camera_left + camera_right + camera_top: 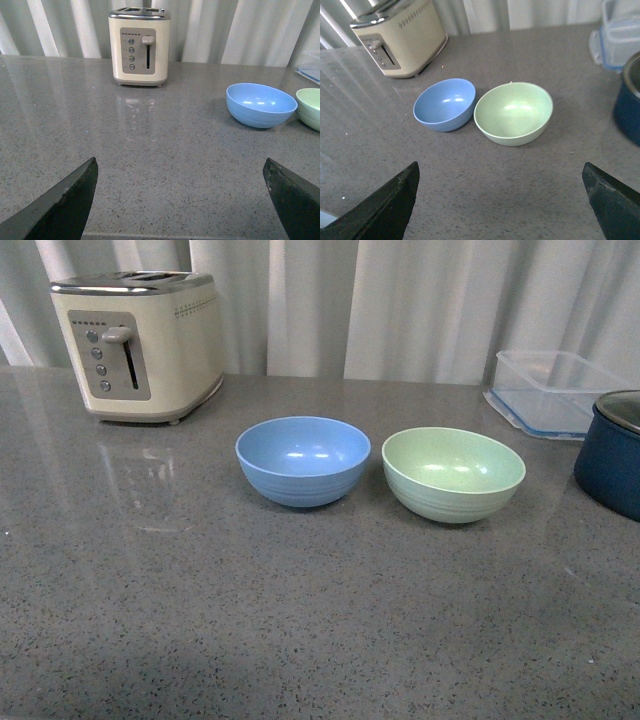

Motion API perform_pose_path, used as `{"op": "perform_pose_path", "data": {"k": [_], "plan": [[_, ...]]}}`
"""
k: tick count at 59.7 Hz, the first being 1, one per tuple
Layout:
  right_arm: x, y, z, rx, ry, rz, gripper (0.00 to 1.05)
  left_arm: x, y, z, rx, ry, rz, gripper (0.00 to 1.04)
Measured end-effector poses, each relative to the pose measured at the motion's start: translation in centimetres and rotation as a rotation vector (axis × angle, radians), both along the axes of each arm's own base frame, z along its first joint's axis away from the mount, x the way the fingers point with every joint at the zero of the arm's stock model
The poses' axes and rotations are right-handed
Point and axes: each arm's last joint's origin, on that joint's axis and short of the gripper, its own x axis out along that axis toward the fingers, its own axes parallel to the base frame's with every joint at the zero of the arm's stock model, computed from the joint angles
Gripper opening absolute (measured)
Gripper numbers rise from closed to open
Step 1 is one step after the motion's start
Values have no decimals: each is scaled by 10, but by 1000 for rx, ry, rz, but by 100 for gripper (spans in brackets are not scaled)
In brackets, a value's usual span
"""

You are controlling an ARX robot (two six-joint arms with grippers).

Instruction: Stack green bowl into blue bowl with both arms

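The blue bowl [303, 460] and the green bowl [453, 473] stand upright side by side on the grey counter, blue to the left, both empty. In the right wrist view the green bowl [513, 113] almost touches the blue bowl [444, 104], and my right gripper [501, 172] hangs open short of them with only counter between its fingers. My left gripper [180, 167] is open over bare counter; the blue bowl [261, 104] lies well off to one side of it, the green bowl [310, 107] cut by the frame edge. Neither arm shows in the front view.
A cream toaster [138, 344] stands at the back left. At the back right is a clear plastic container [553, 391], and a dark navy pot [613, 454] sits at the right edge, close to the green bowl.
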Motion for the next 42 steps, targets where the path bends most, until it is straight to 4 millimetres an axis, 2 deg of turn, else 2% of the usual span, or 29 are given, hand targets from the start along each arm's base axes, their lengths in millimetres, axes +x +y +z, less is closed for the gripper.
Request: {"op": "perform_pose_path", "data": {"k": [4, 11, 17, 27, 37, 42], "plan": [[30, 12, 1, 19, 95, -8, 95, 0, 0, 0, 0, 0, 0, 98], [101, 32, -10, 8, 257, -100, 95, 0, 0, 0, 0, 0, 0, 98], [139, 38, -29, -25, 340, -169, 95, 0, 0, 0, 0, 0, 0, 98], [180, 41, -64, -70, 439, -251, 95, 0, 0, 0, 0, 0, 0, 98], [202, 37, -88, -97, 503, -304, 95, 0, 0, 0, 0, 0, 0, 98], [210, 33, -94, -108, 517, -335, 82, 0, 0, 0, 0, 0, 0, 98]]}}
